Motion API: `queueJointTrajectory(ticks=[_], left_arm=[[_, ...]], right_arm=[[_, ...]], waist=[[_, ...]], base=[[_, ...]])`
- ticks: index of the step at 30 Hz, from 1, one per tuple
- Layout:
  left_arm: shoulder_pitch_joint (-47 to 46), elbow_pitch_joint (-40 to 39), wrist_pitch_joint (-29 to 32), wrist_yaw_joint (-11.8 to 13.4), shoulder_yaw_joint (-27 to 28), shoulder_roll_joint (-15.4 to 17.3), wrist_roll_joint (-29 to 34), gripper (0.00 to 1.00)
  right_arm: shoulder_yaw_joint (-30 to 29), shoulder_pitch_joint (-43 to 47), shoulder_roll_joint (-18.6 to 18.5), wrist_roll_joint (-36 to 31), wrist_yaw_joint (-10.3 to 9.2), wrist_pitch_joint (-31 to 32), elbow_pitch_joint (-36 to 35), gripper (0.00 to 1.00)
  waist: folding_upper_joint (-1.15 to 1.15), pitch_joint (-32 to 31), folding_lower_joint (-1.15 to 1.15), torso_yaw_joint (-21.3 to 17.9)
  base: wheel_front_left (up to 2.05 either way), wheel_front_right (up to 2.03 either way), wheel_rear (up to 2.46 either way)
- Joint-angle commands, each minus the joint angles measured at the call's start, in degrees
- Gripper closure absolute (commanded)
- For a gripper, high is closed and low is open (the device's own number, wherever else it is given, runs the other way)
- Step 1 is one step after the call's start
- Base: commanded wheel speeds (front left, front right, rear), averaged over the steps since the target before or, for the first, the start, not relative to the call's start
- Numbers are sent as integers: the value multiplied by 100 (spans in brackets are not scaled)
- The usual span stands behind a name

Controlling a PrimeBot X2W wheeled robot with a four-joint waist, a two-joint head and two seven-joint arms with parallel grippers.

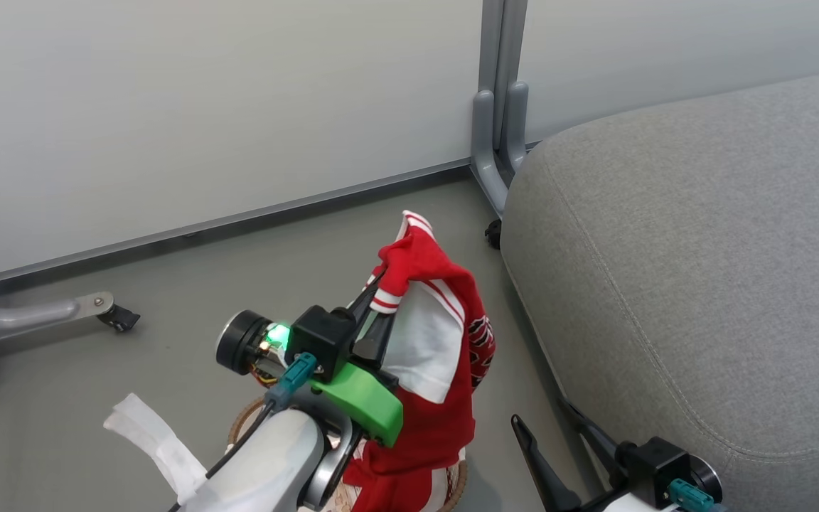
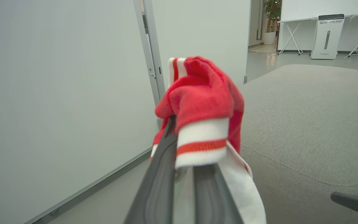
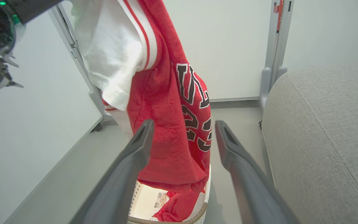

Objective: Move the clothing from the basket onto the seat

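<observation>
The left end effector point(image 1: 375, 286) pinches the striped cuff of a soft red-and-white fabric garment point(image 1: 438, 355) hanging beside the large grey upholstered seat point(image 1: 701, 249), hem in the cream-white perforated basket point(image 3: 208, 189). So thin a grip may slip; the hem may drag the basket. The right end effector point(image 1: 548, 419) stands open.

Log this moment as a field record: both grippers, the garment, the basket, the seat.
left gripper: shut on red garment, raised above basket
right gripper: open, holding nothing, low beside seat
red garment: hanging, lower end reaching into basket
basket: on floor, left of seat
seat: grey cushion, garment not yet on it
</observation>
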Motion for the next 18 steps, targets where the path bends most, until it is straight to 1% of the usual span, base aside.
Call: queueJointTrajectory(ticks=[1,8,16,18], left_arm=[[-84,-143,31,-2,-30,11,42,100],[-155,-935,277,-21,-229,-49,101,100],[-120,-1666,572,-32,-475,-100,113,100],[-98,-1768,627,-70,-550,-119,96,100]], right_arm=[[-31,-63,-8,31,-6,-28,55,0],[-50,-309,-23,120,-6,-28,351,0],[200,-546,-111,292,-6,-28,693,0],[263,-596,-120,332,-6,-28,724,0]], waist=[[0,10,1,13],[0,26,1,89],[0,31,1,178],[0,44,1,192]], base=[[0,0,0],[0,0,0],[0,0,0],[0,0,0]])
